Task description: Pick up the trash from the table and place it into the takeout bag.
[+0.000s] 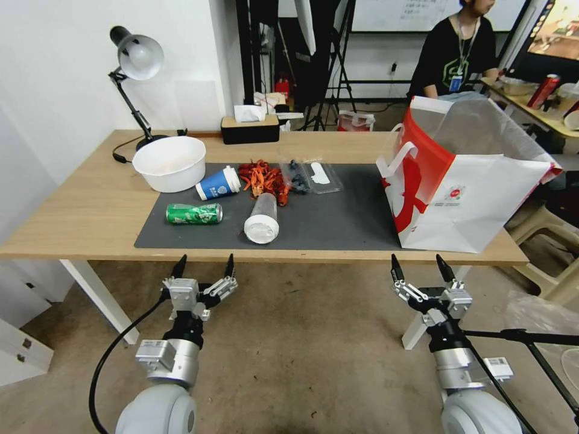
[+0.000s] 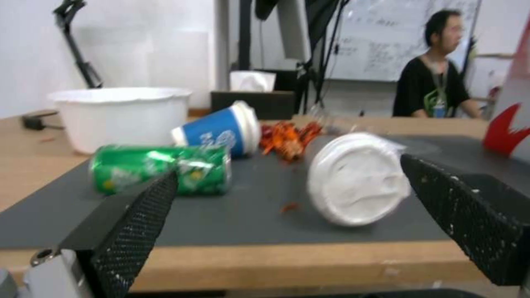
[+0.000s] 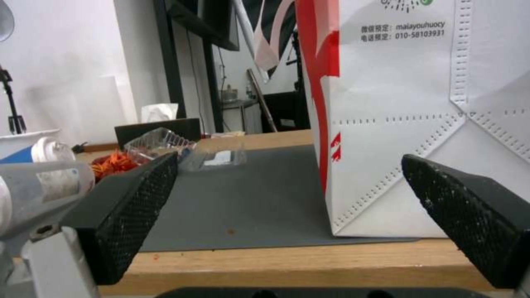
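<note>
Lying on the dark mat (image 1: 338, 217) of the table (image 1: 78, 211), just beyond the left gripper (image 1: 204, 266): green can (image 1: 194, 213), blue cup (image 1: 218, 183) and clear cup (image 1: 262, 217), all tipped over. Takeout bag (image 1: 470, 199) stands upright ahead of the right gripper (image 1: 420, 266). Both grippers hang below the table's near edge, jaws wide, holding nothing.

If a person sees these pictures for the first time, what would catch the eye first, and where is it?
Probably the big white and red takeout bag, standing open at the right end of the grey mat. Next comes the litter at the mat's left: a green can, a blue cup and a clear cup, all on their sides, beside red crayfish scraps. Both grippers, left and right, wait open before the table edge.
</note>
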